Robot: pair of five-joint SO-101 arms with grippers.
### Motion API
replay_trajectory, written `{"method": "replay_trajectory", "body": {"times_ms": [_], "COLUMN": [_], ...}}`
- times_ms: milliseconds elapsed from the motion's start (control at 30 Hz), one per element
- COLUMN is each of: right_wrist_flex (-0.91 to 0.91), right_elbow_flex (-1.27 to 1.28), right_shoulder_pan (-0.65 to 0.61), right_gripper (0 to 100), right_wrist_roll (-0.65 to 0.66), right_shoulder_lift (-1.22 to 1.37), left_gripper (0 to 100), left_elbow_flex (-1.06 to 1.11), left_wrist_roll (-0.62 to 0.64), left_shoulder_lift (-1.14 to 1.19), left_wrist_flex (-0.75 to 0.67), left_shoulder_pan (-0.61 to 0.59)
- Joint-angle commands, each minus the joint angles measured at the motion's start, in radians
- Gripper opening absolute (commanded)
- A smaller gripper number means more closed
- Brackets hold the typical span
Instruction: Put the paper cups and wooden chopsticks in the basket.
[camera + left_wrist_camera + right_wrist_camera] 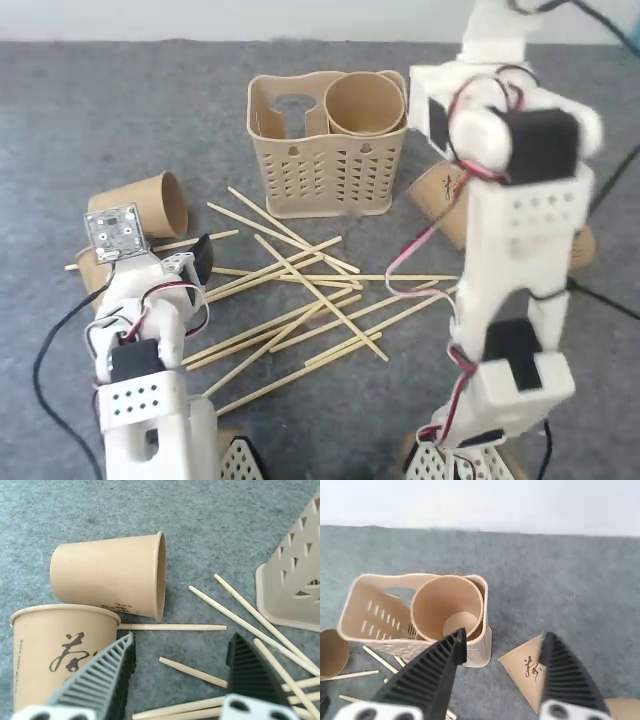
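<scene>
high view, basket [322,180]: you have it upright on the grey carpet [120,110], at 12 o'clock from the heap of sticks.
high view, cup in the basket [364,102]: upright, mouth up, in the basket's 3 o'clock compartment.
high view, chopsticks [300,288]: strewn criss-cross, flat on the carpet, between your two arms.
high view, side-lying cup [152,205]: on its side at 10 o'clock from the sticks, mouth toward 3 o'clock.
high view, printed cup [88,270]: at 9 o'clock, mostly hidden under the left arm [150,400].
high view, cup by the basket [440,192]: on its side at 2 o'clock, just beside the basket, partly behind the right arm [520,230].
high view, left gripper [200,262]: low over the carpet at the 9 o'clock edge of the sticks.
left wrist view, left gripper [181,645]: your claw is spread wide and holds nothing; carpet and a stick end lie in the gap.
left wrist view, cups: one finger stands in front of the printed cup [55,650]; the side-lying cup [107,575] lies just beside it.
left wrist view, chopsticks [172,627]: one lies close under the side-lying cup's mouth, others run toward the basket [295,580] corner.
right wrist view, right gripper [503,636]: fingers parted, empty, up above the basket [370,615].
right wrist view, cup in the basket [445,605]: mouth up, at one end of the basket.
right wrist view, cup by the basket [530,672]: on the carpet near that end, apart from the fingers.
</scene>
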Motion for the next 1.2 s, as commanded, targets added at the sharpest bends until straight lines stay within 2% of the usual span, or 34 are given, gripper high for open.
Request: {"method": "replay_trajectory", "body": {"times_ms": [0, 100, 267, 500, 600, 833, 1033, 1167], "right_wrist_flex": [0.041, 0.041, 0.039, 0.036, 0.008, -0.180, -0.397, -0.615], "right_elbow_flex": [0.127, 0.261, 0.520, 0.956, 1.142, 1.475, 1.754, 1.984], "right_shoulder_pan": [0.061, 0.070, 0.114, 0.206, 0.271, 0.452, 0.539, 0.568], "right_gripper": [7.1, 1.2, 1.2, 0.9, 0.9, 0.9, 0.9, 0.9], "right_wrist_roll": [-0.006, 0.038, 0.064, 0.238, 0.293, 0.397, 0.408, 0.399], "right_shoulder_lift": [-0.208, -0.332, -0.550, -0.751, -0.771, -0.776, -0.776, -0.776], "left_gripper": [28, 28, 28, 28, 28, 28, 28, 16], "left_elbow_flex": [-0.016, -0.051, -0.193, -0.400, -0.498, -0.840, -1.178, -1.369], "left_wrist_roll": [0.009, 0.011, 0.011, 0.002, -0.052, -0.112, -0.150, -0.226], "left_shoulder_lift": [-0.020, -0.020, -0.012, -0.008, 0.023, 0.379, 0.709, 0.896], "left_wrist_flex": [-0.032, 0.005, 0.167, 0.321, 0.387, 0.559, 0.723, 0.804], "left_shoulder_pan": [-0.009, -0.048, -0.117, -0.178, -0.183, -0.216, -0.287, -0.296]}}
